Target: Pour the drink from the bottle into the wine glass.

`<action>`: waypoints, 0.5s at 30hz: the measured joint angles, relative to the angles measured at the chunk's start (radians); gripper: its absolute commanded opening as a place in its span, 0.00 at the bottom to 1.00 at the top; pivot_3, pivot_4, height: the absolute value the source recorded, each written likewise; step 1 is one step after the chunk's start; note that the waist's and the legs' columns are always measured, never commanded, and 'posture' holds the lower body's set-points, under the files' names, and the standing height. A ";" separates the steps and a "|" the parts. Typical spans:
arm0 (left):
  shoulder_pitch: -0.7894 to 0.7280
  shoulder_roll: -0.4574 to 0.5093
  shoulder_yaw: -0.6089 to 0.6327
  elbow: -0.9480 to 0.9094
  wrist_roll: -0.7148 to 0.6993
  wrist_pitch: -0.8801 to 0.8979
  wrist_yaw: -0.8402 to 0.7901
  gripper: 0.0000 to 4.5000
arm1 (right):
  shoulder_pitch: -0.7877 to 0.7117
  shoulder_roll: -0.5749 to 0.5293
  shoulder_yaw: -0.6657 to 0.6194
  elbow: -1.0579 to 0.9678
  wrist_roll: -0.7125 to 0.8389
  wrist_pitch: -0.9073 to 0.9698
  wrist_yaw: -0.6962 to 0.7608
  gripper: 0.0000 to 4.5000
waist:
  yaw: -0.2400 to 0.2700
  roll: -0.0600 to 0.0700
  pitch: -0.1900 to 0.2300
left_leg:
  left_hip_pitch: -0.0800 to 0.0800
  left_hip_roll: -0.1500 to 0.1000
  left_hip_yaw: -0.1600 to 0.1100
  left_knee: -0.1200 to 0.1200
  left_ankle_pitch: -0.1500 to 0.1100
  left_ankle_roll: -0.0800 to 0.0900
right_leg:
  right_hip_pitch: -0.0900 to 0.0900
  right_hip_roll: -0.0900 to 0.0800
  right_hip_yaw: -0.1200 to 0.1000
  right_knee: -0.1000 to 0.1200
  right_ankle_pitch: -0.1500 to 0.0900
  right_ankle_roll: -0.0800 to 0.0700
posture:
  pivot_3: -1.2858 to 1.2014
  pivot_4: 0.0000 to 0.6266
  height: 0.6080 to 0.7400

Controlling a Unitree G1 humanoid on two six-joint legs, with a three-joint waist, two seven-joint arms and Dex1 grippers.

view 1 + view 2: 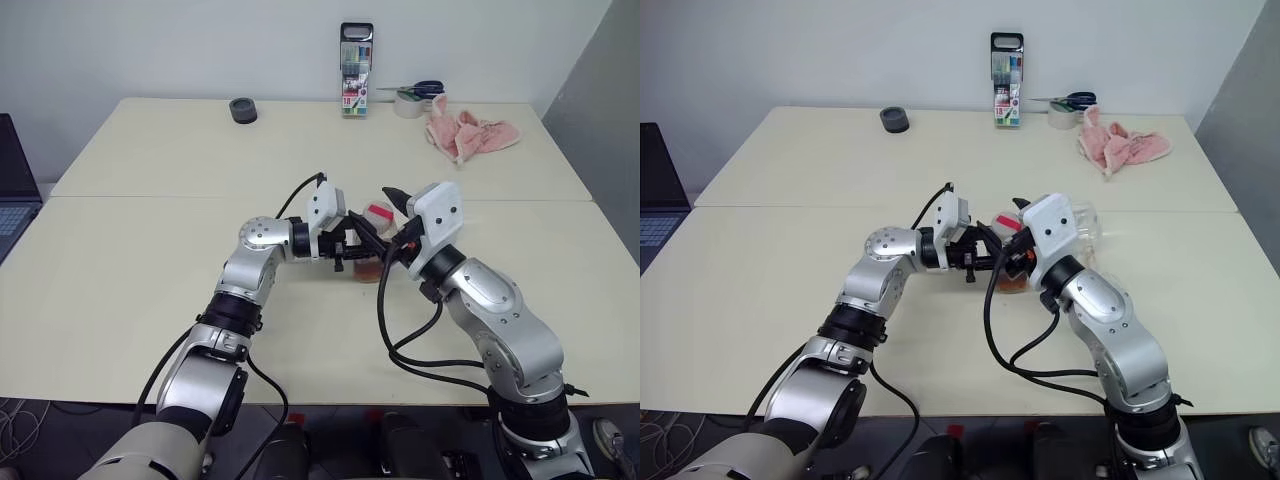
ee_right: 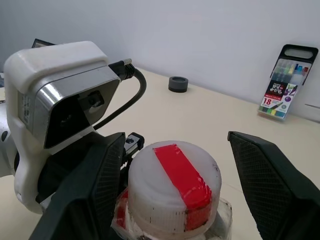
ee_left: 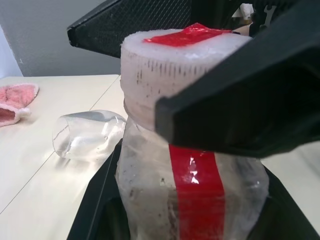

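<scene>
The bottle (image 1: 370, 258) stands upright mid-table, clear plastic with a red strip down its side. Its white cap (image 2: 172, 182) carries a red strip. The reddish-brown drink (image 1: 1012, 284) sits low in it. My left gripper (image 1: 358, 246) reaches in level from the left and is shut on the bottle's body. My right gripper (image 2: 175, 137) is open, one finger on each side of the cap, with a gap on the right side. The wine glass (image 3: 87, 132) lies on its side on the table just beyond the bottle, also seen past my right wrist (image 1: 1087, 222).
At the table's far edge stand a marker box (image 1: 356, 70), a black tape roll (image 1: 243, 110), scissors with a tape roll (image 1: 415, 97) and a pink cloth (image 1: 465, 135). A laptop (image 1: 15, 190) sits at the left edge. A seam runs across between two tables.
</scene>
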 measured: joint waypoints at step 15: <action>0.011 0.000 0.000 -0.002 0.001 0.000 0.038 0.40 | 0.021 0.086 0.069 0.009 -0.127 -0.025 -0.109 0.76 | -0.002 0.000 0.000 | 0.000 0.000 0.000 0.001 0.001 -0.001 | -0.001 0.000 0.000 0.002 0.000 0.000 | 0.52 0.24 1.00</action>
